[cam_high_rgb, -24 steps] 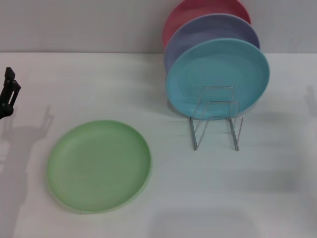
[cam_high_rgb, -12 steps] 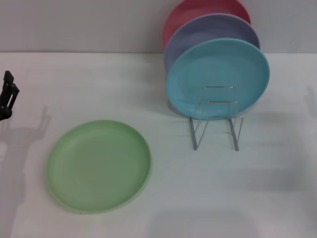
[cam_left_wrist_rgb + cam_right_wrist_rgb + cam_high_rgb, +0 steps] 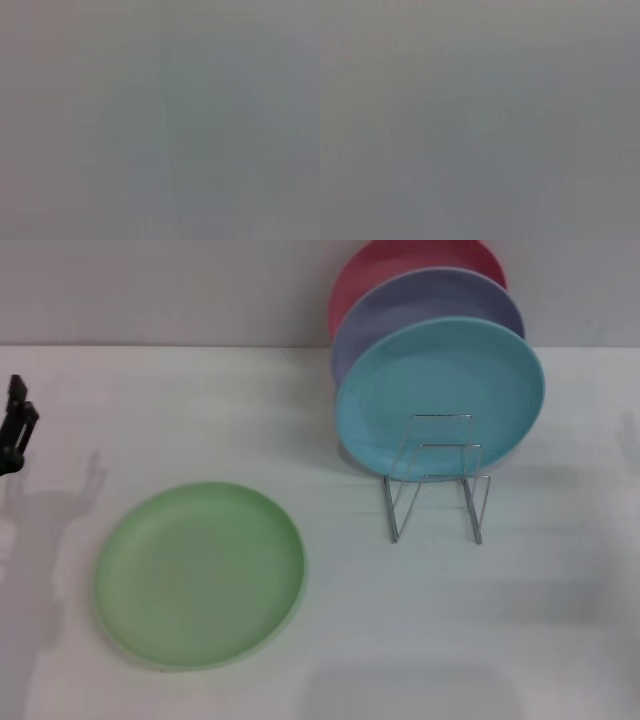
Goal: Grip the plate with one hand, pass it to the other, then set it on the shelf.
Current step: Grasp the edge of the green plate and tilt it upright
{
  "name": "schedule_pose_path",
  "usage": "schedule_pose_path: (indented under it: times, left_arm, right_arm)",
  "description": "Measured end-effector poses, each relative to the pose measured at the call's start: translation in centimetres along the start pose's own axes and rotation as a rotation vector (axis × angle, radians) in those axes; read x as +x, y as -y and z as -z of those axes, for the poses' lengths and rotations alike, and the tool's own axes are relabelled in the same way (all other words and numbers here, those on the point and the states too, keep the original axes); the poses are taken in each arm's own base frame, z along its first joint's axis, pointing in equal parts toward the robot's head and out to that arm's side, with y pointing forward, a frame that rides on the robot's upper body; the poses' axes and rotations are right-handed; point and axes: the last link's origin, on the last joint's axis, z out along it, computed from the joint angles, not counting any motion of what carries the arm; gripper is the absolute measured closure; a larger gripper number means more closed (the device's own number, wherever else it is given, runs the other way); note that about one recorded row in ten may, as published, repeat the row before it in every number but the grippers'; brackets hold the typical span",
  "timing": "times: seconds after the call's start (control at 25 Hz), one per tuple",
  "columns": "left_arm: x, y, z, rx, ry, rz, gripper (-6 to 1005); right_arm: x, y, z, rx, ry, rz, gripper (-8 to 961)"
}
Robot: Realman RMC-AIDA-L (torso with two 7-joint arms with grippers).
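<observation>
The light green plate (image 3: 200,573) lies flat on the white table (image 3: 400,640) at the front left. The silver wire rack (image 3: 436,480) stands right of it, its front loops bare. My left gripper (image 3: 15,430) shows as black fingers at the far left edge of the head view, well apart from the green plate and holding nothing I can see. My right gripper is out of view. Both wrist views show only plain grey.
A turquoise plate (image 3: 440,395), a lavender plate (image 3: 420,310) and a pink plate (image 3: 400,265) stand upright in the back of the rack, one behind the other. A grey wall runs behind the table.
The left gripper shifted slightly at the left edge, down and then back up a little. The plates and rack have not moved.
</observation>
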Motion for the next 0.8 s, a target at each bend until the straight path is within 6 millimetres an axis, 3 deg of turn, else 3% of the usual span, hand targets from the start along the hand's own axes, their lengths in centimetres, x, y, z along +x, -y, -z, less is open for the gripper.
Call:
schedule_pose_path:
  times: [0.24,0.56,0.8]
  left_arm:
    - [0.6,-1.4,-1.2,0.032,0.002,-0.144,164]
    - [1.5,-1.9,-3.6,0.034,0.164,-0.072,165]
    - [3.7,-2.3,-5.2,-0.011,0.306,0.011,165]
  right_arm:
    - [0.1,0.2,0.4,0.010,-0.007,-0.004,200]
    - [0.2,0.2,0.6,0.011,-0.014,-0.006,201]
    - [0.2,0.1,0.3,0.009,-0.011,-0.008,201]
